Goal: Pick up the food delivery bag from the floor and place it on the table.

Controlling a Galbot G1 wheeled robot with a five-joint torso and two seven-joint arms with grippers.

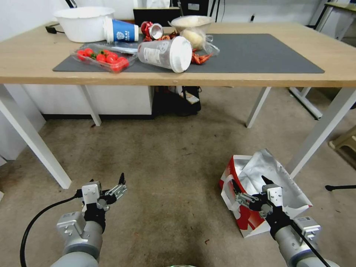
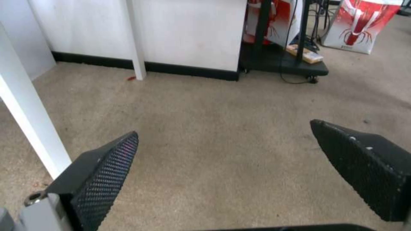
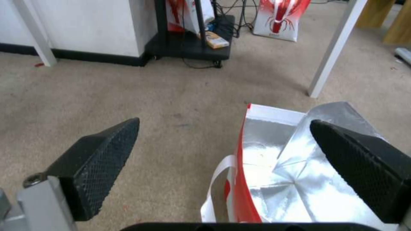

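I see the food delivery bag (image 1: 259, 181) standing on the floor (image 1: 167, 167) near the table (image 1: 22, 63) leg on my right, its mouth open and foil lining showing. My right gripper (image 1: 249, 188) hangs just above the bag's near edge, fingers spread wide, holding nothing. My left gripper (image 1: 115, 187) hovers over bare carpet, well apart from the bag, fingers also spread and empty.

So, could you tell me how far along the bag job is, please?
Nothing is done yet: the food delivery bag sits on the floor. In hand: the right end effector, open, hangs over the bag's mouth; the left end effector waits open over carpet. Left: gripping, lifting, setting it on the table.
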